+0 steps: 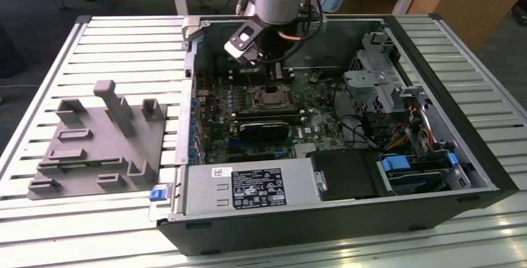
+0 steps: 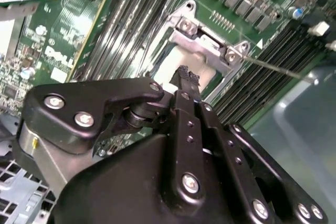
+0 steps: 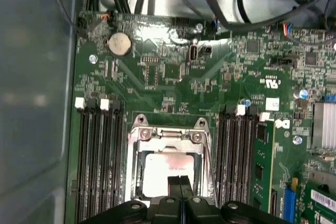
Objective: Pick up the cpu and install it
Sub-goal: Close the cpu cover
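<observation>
Slatted metal table (image 1: 123, 39) carries a black computer case (image 1: 329, 225) on its side, lid off, green motherboard (image 3: 157, 82) inside. cpu (image 3: 157, 174), a pale flat square, sits in the metal-framed socket (image 3: 168, 136). Gripper (image 3: 180, 181) hangs right over it, black jaws clenched together, nothing between. White printed label (image 1: 255, 189) on silver power supply box (image 1: 206, 194). Grey moulded fixture (image 1: 91, 150) lies beside the case.

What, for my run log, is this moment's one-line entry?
cpu: lying in motherboard socket | end effector: shut, tips over cpu | contact: cannot tell
</observation>
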Available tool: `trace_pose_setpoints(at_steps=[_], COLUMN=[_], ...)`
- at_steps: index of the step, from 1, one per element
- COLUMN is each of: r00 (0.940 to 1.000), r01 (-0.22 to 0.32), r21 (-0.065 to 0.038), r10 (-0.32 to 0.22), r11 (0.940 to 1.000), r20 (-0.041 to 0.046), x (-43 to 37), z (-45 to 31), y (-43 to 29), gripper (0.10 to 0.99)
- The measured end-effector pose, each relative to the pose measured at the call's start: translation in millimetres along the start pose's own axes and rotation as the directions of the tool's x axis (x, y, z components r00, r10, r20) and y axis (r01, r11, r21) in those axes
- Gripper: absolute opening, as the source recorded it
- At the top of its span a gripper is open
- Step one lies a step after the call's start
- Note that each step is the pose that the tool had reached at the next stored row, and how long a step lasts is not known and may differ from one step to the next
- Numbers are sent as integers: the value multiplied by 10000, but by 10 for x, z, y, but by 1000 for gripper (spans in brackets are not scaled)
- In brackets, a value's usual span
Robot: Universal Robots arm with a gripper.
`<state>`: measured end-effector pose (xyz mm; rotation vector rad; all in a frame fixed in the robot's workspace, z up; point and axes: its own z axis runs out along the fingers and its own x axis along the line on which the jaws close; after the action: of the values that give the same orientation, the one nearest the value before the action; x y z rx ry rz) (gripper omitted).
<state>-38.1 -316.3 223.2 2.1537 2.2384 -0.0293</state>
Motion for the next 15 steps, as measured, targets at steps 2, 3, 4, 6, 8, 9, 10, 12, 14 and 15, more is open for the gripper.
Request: trace_pose_setpoints(at_steps=[2,3,4,6,8,9,10,12,14,15], r00=[10000,10000,10000,10000,10000,10000,10000,10000,10000,10000], r01=[0,1,0,0,0,1,0,0,0,0], r21=[0,0,0,0,0,0,0,0,0,0], r10=[0,-1,0,0,0,-1,0,0,0,0], r11=[10000,10000,10000,10000,10000,10000,10000,10000,10000,10000], r20=[1,0,0,0,0,0,0,0,0,0], x=[2,3,3,5,7,10,14,26,38,42], z=[19,28,37,55,70,78,87,107,123,130], y=[-23,-37,-50,-72,-86,-93,-99,-108,-118,-126], gripper=[106,106,106,106,106,106,106,106,106,106])
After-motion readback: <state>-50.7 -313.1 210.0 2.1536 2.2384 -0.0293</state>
